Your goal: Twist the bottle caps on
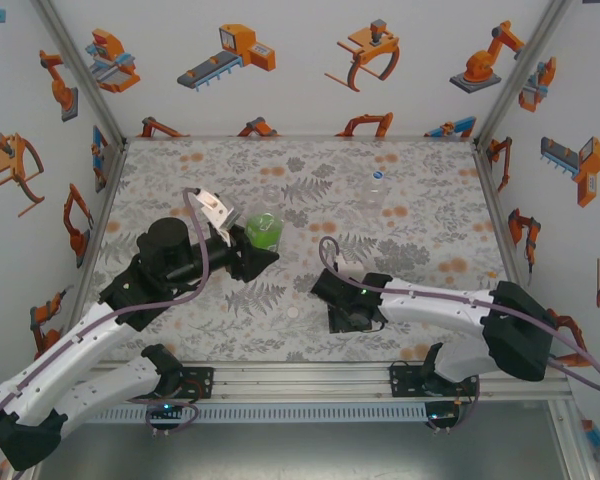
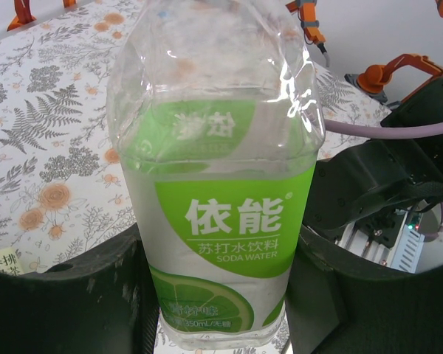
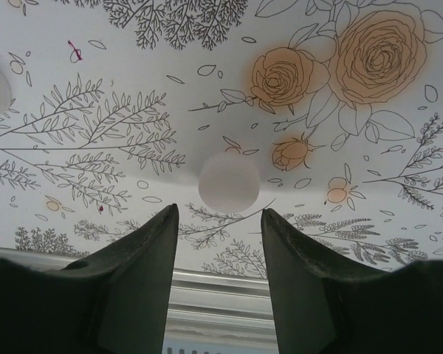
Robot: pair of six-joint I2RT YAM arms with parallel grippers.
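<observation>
Left hand point(image 1: 252, 255) clamps green-labelled bottle point(image 2: 221, 221) reading "SODA WATER".

Clear bottle point(image 2: 207, 96), bright green label point(image 2: 236, 228), white cap point(image 3: 229, 181); table point(image 1: 440, 230) printed with grey ferns, orange roses

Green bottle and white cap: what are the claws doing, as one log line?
left claw: shut on green bottle | right claw: open, empty | white cap: loose on table, just ahead of right claw

Worktop point(image 1: 180, 170): covered by grey fern and orange flower print.
Walls point(image 1: 310, 90): white, printed with orange robot drawings.
Rails point(image 1: 300, 380): aluminium, at near edge.
</observation>
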